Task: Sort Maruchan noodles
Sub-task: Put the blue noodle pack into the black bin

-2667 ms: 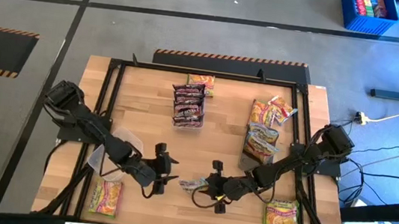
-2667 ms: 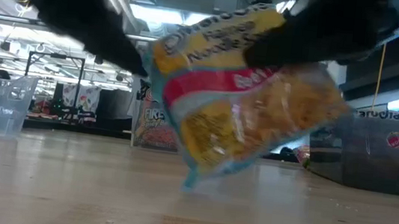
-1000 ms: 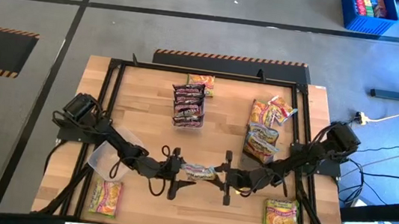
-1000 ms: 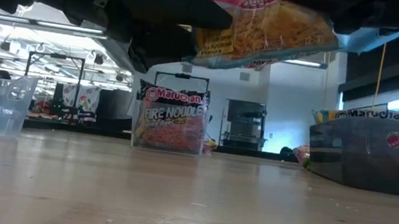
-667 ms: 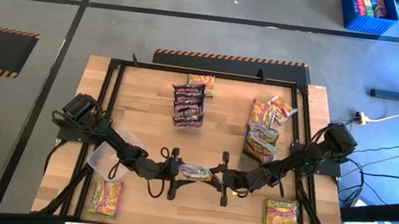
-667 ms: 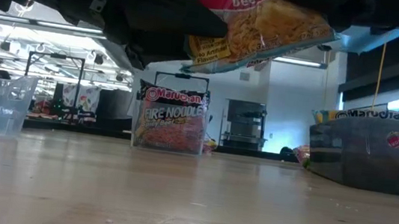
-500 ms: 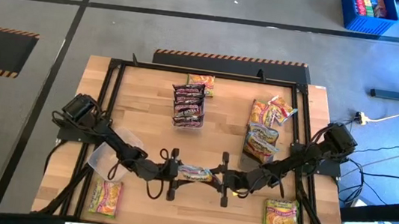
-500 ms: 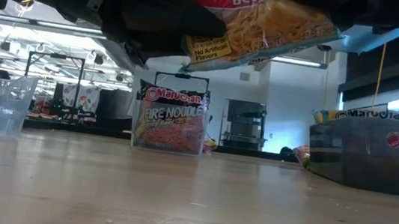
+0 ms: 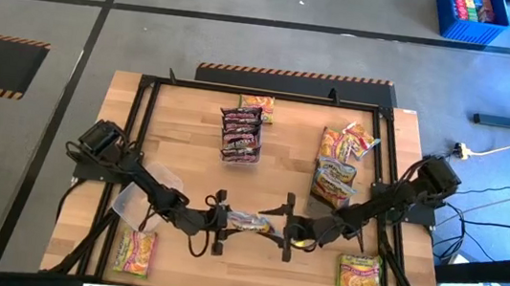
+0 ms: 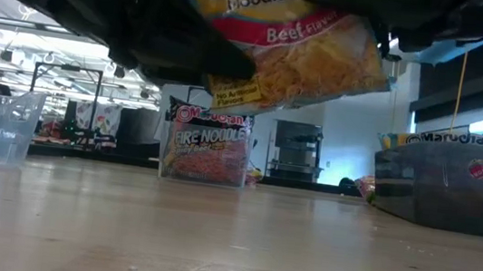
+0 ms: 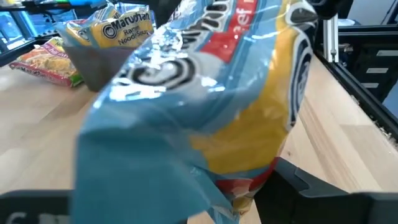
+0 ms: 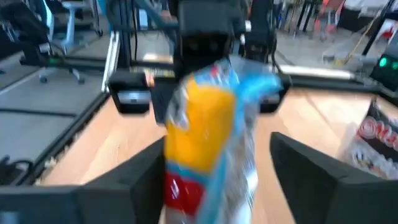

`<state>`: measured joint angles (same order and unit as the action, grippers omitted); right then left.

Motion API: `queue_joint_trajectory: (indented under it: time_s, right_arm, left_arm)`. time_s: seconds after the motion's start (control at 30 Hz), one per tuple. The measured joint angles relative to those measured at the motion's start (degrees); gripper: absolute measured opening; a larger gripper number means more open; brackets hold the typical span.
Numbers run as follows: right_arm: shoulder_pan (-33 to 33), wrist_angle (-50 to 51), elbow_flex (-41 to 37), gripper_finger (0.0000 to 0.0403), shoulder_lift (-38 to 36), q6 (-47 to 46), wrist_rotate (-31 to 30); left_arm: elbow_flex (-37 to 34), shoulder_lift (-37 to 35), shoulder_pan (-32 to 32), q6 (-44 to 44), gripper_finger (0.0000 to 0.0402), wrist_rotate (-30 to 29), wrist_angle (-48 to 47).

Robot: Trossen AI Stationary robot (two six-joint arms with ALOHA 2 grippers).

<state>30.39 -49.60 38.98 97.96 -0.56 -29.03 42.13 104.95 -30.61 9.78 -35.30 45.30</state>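
The beef packet (image 9: 251, 222) hangs in the air above the front middle of the worktop (image 9: 281, 165), between the two hands, its yellow face and blue edge turned toward the low camera (the word "Beef" reads plainly there). The left hand (image 9: 220, 222) is clamped on one end of it, the wrapper bunched between its fingers (image 11: 298, 180). The right hand (image 9: 285, 231) sits at the packet's other end with its fingers (image 12: 311, 165) spread wide to either side of the wrapper, not touching it as far as the right wrist view shows.

Farther back on the worktop stands a clear bin (image 9: 242, 134) packed with dark maroon packets (image 9: 242, 122), with one loose yellow-pink packet (image 9: 257, 104) just behind it. Toward the right edge a second bin (image 9: 331, 195) holds yellow packets (image 9: 338, 177), and more (image 9: 351, 142) are heaped behind it. At the front left corner lies a yellow-pink packet (image 9: 134, 251), beside an empty clear bin (image 9: 132, 204) (partly under the left arm). At the front right lies a yellow-green packet (image 9: 359, 273).
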Motion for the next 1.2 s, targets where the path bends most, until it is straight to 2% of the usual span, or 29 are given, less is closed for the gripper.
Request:
queue_joint_trajectory:
  time_s: [0.2, 0.37, 0.5, 0.57, 0.73, 0.87, 1.03, 1.2]
  right_arm:
    - [0.00, 12.52, 0.00, 0.0310, -4.24, -4.48, 1.87]
    - [-0.02, 18.84, 1.01, 0.0323, -8.24, -8.17, 2.17]
    - [-0.29, 21.35, 5.42, 0.0323, -8.27, -7.96, 3.19]
    - [-1.36, 26.00, 9.25, 0.0323, -6.64, -8.04, 3.23]
    - [-5.40, 45.36, 20.19, 0.0324, -0.56, -10.03, 4.48]
    - [-8.02, 58.45, 29.48, 0.0324, 4.65, -12.76, 9.98]
    - [-10.18, 65.46, 35.92, 0.0324, 11.07, -14.66, 16.25]
    - [-11.45, 67.02, 36.17, 0.0324, 14.90, -14.81, 17.16]
  left_arm:
    - [-0.01, -0.02, -0.90, 1.11, 0.0128, -0.63, -5.15]
    - [-0.07, -0.02, -0.74, 5.52, 0.0128, -0.75, -13.75]
    - [-0.07, -0.02, 0.51, 8.10, 0.0128, -1.05, -17.36]
    - [-0.07, -0.02, 1.32, 9.33, 0.0128, -0.55, -18.40]
    - [-0.09, -0.02, 1.99, 9.70, 0.0128, 0.58, -19.37]
    - [-0.11, -0.02, 2.01, 10.81, 0.0128, 0.73, -20.57]
    - [-0.11, -0.02, 2.10, 12.26, 0.0128, 0.25, -22.14]
    - [-0.12, 0.00, 1.84, 12.28, 0.0128, -0.06, -22.19]
